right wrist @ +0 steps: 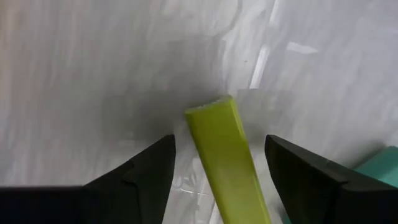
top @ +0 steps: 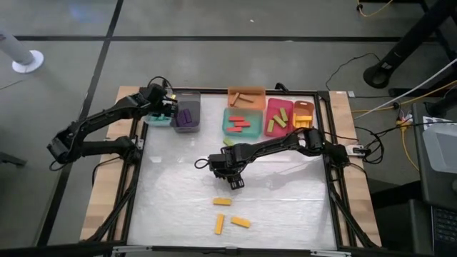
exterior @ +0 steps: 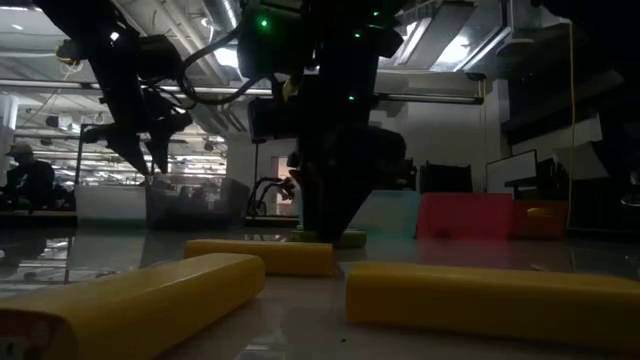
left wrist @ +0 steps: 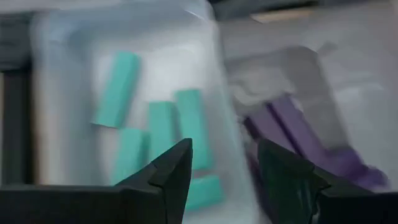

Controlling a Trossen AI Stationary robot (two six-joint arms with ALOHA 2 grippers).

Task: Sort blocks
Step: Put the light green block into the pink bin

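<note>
The right gripper (right wrist: 219,168) sits low over the middle of the table, fingers spread wide on either side of an olive green block (right wrist: 227,155) lying flat between them, untouched. The left gripper (left wrist: 224,168) hovers open over the far-left bins, above teal blocks (left wrist: 163,130) and purple blocks (left wrist: 292,134). Three yellow blocks (top: 222,202) lie near the front edge.

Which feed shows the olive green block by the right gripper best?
The right wrist view: the olive green block fills the gap between the open right gripper fingers. High view shows only a sliver beside the arm; low view a dim edge; left wrist view nothing.
</note>
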